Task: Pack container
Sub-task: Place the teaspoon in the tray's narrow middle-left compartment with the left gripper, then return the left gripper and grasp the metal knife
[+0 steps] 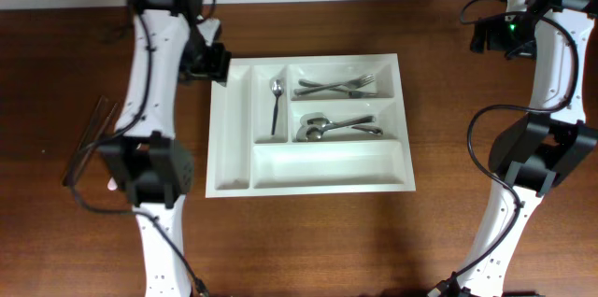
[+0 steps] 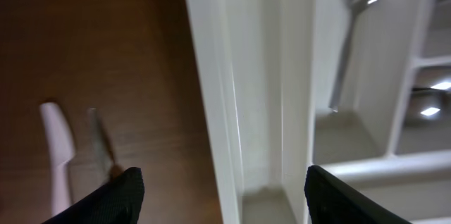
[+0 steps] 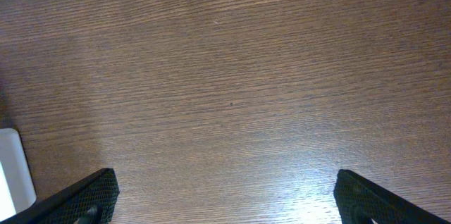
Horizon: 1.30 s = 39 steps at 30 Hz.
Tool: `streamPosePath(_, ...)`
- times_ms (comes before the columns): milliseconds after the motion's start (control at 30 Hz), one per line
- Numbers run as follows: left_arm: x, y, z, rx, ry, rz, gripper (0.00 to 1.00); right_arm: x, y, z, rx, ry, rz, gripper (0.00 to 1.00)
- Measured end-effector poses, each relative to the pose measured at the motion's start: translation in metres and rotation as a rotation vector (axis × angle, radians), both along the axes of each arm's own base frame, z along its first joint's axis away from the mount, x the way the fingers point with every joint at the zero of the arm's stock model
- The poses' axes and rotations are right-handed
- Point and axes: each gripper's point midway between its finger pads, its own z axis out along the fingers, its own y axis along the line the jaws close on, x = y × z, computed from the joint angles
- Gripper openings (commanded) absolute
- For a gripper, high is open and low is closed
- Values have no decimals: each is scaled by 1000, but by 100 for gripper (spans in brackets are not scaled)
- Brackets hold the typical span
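The container [image 1: 217, 138] is a white tray in the middle of the table. One spoon [image 1: 276, 101] lies in its second narrow compartment, forks [image 1: 336, 85] in the top wide one and spoons [image 1: 332, 129] in the middle one. My left gripper [image 1: 213, 62] hangs at the tray's far left corner. In the left wrist view this gripper [image 2: 225, 203] is open and holds nothing, straddling the tray's left wall [image 2: 211, 76], with the spoon [image 2: 352, 34] beyond. My right gripper [image 1: 491, 35] is off to the far right; its wrist view shows it [image 3: 225, 196] open over bare wood.
Dark chopsticks [image 1: 89, 138] lie on the wood left of the left arm, with a small pink item [image 1: 112, 183] near its base. A blurred pale pink utensil [image 2: 56, 146] and a dark stick [image 2: 102, 146] lie beside the tray. A white corner [image 3: 14, 168] shows at the left edge.
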Motion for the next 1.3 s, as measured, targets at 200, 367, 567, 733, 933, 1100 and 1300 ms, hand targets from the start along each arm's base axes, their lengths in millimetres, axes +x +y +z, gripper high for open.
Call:
streamPosePath(200,-44,8,112,12,-241,-10,76,0,0,0,0,0,0,99)
streamPosePath(367,-97,26,114,85,-199,-2,76,0,0,0,0,1,0,99)
streamPosePath(567,-109,60,14,126,-169,59,99,0,0,0,0,1,0,99)
streamPosePath(733,-114,93,-44,144,-172,112,99,0,0,0,0,0,0,99)
streamPosePath(933,-101,134,-64,150,-200,210,100,0,0,0,0,0,0,99)
streamPosePath(1100,-89,132,-104,104,-144,177,100,0,0,0,-1,0,1,99)
streamPosePath(1300,-84,130,-141,87,-90,132,99,0,0,0,0,0,1,99)
